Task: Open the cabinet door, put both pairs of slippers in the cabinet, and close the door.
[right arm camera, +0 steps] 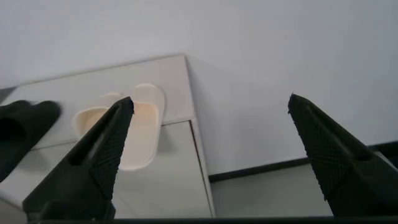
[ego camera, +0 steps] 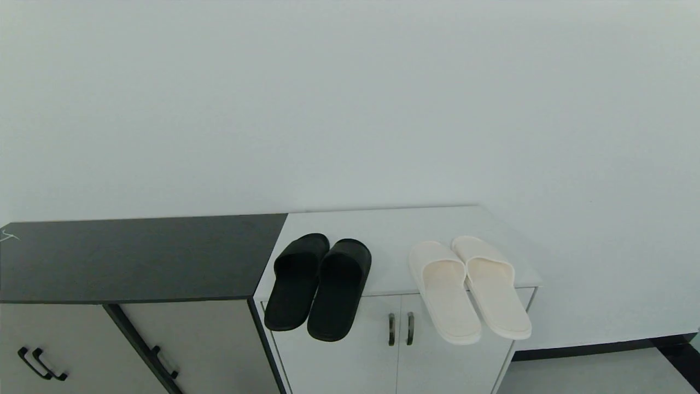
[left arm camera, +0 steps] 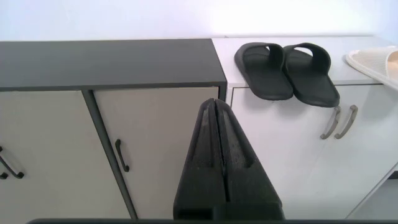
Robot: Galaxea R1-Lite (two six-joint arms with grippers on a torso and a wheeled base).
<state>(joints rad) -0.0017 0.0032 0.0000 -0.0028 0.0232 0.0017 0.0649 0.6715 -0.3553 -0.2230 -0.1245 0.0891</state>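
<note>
You're on step one: cabinet door (ego camera: 355,366) shut. Atop the cabinet (ego camera: 394,230), black slippers (ego camera: 320,287) lie at ten o'clock from the handles (ego camera: 391,329), white slippers (ego camera: 470,287) at two. Left tool (left arm camera: 216,104) is together, right tool (right arm camera: 208,102) apart; grip a handle next.

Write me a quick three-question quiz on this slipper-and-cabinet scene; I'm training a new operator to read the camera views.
1. True or false: the black slippers and the white slippers both overhang the front edge of the white cabinet.
2. Which pair lies nearer the dark cabinet? A: black. B: white.
3. Fill in: the left gripper has its jaws ___, the right gripper has them ___.
Key: 1 true; 2 A; 3 shut, open.
</note>
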